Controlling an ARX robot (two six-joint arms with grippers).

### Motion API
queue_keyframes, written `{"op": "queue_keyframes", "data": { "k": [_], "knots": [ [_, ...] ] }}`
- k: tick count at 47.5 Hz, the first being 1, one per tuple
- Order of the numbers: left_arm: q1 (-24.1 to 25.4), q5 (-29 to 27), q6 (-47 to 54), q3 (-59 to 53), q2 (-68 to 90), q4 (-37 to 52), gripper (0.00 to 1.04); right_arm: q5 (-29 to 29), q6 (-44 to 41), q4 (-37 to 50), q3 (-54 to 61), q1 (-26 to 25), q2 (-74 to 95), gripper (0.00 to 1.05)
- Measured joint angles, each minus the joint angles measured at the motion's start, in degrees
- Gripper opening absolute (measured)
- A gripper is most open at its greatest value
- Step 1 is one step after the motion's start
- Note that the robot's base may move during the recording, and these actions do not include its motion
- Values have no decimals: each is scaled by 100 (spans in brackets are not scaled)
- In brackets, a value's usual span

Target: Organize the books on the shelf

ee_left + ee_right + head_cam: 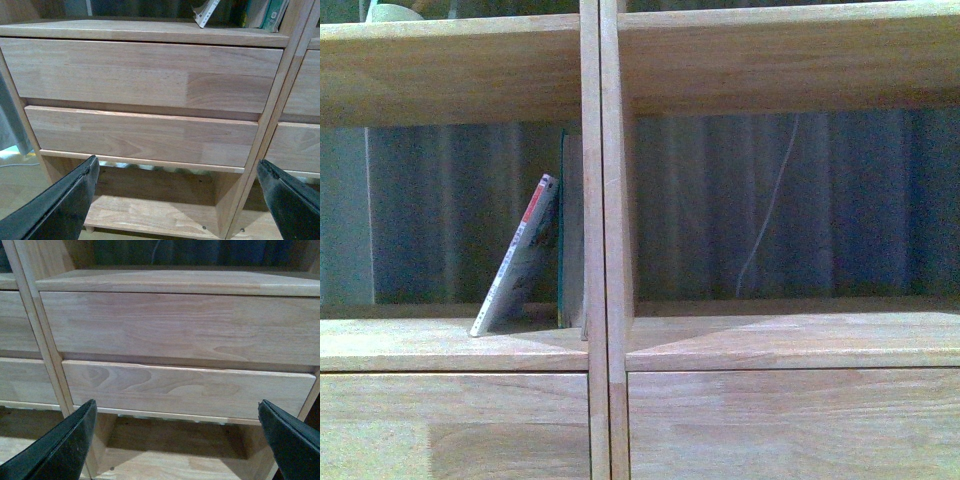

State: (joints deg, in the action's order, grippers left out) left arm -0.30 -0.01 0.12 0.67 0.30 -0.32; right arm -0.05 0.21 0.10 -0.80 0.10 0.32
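In the front view the light-wood shelf [600,240] fills the frame. In its left compartment a pale paperback with a red-topped spine [517,260] leans tilted to the right against a slim teal-edged book [562,230] that stands upright at the divider. Both books' lower edges also show in the left wrist view, the paperback [206,13] and the teal one [274,15]. My left gripper [177,200] is open and empty, low before the left drawer fronts [140,75]. My right gripper [177,440] is open and empty before the right drawer fronts [185,327]. Neither arm shows in the front view.
The right compartment [790,200] holds no books; a thin white cord [765,215] hangs behind it before a dark curtain. A low open bay [150,210] lies under the drawers. Floor and a grey cloth [7,125] show at the unit's left side.
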Motion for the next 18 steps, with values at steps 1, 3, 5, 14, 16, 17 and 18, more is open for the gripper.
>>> {"op": "queue_keyframes", "data": {
  "k": [1,3,5,14,16,17,18],
  "knots": [
    [0,0,0,0,0,0,97,0,0,0,0,0,2,98],
    [0,0,0,0,0,0,97,0,0,0,0,0,2,98],
    [0,0,0,0,0,0,97,0,0,0,0,0,2,98],
    [0,0,2,0,0,0,97,0,0,0,0,0,2,98],
    [0,0,0,0,0,0,97,0,0,0,0,0,2,98],
    [0,0,0,0,0,0,97,0,0,0,0,0,2,98],
    [0,0,0,0,0,0,97,0,0,0,0,0,2,98]
  ]
}}
